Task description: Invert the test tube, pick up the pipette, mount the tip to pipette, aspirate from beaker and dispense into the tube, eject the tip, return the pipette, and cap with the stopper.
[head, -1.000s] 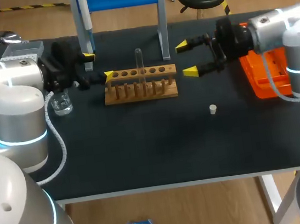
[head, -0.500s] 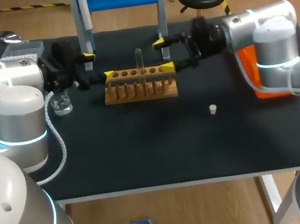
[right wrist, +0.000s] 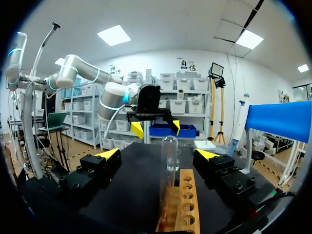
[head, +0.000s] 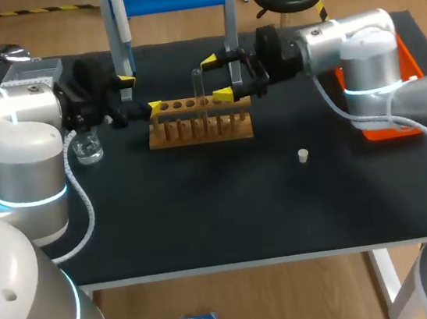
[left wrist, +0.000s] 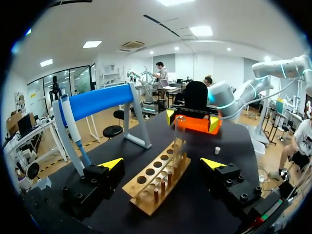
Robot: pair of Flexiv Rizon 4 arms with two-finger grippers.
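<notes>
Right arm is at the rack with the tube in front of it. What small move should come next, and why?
Probably a short advance of the right tool until it flanks the test tube. The tool is open, and the tube stands upright in the wooden rack, ahead of the tool and roughly centred between its yellow tips. In the head view the tips look just short of the glass, so nothing is gripped yet.

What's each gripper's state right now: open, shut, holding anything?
Left gripper: open, empty, at the end of the wooden tube rack.
Right gripper: open, empty; the upright clear glass test tube is in line between its fingers, untouched.
</notes>
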